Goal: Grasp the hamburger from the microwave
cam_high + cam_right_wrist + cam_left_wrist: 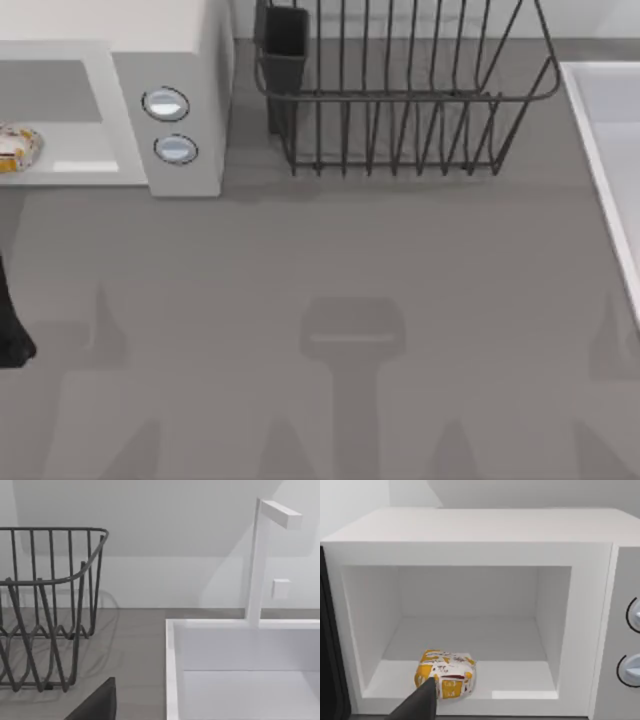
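The microwave is a white box at the table's far left, its door open, its pale cavity exposed, with two round silver-blue knobs one above the other on the front panel. The hamburger, a rounded lump in white wrapping with orange-yellow patches and red marks, lies on the cavity floor close to the front edge.

Cut-off and hidden parts around the counter's edges.

The white boxy microwave and the cream, orange-streaked wrapped hamburger are cropped by the top view's left edge. A dark finger of the left gripper covers the hamburger's near lower corner in the left wrist view. The black wire dish rack runs past the top edge, and the white sink past the right edge.
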Controlling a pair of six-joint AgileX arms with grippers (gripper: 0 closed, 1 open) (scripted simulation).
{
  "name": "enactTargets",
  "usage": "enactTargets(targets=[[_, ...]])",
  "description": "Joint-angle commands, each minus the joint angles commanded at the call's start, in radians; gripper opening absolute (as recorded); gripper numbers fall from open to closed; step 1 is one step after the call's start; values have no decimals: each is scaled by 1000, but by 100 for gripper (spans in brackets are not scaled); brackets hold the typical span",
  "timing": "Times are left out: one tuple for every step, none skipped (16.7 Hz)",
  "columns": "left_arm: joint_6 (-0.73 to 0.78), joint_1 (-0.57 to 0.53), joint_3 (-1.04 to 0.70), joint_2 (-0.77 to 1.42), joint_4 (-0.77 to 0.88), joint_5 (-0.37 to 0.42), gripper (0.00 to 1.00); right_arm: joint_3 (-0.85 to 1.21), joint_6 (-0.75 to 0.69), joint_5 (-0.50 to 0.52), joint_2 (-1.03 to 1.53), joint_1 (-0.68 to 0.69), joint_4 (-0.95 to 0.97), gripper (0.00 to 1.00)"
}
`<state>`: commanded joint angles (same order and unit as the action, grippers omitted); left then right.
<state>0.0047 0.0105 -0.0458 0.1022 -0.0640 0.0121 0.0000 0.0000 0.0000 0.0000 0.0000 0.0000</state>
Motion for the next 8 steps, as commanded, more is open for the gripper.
enactTargets(targets=[[2, 5, -22, 52, -31, 6, 100, 0, 0, 0, 0, 0, 0, 100], [5, 11, -47, 114, -66, 13, 100, 0, 0, 0, 0, 0, 0, 100], [8, 17, -76, 187, -106, 20, 100, 0, 0, 0, 0, 0, 0, 100], [11, 25, -107, 268, -150, 28, 100, 0, 0, 0, 0, 0, 0, 100], [15, 32, -141, 360, -197, 37, 100, 0, 0, 0, 0, 0, 0, 100], [18, 41, -177, 458, -247, 47, 100, 0, 0, 0, 0, 0, 0, 100], [22, 49, -215, 563, -300, 57, 100, 0, 0, 0, 0, 0, 0, 100], [26, 58, -253, 673, -354, 67, 100, 0, 0, 0, 0, 0, 0, 100]])
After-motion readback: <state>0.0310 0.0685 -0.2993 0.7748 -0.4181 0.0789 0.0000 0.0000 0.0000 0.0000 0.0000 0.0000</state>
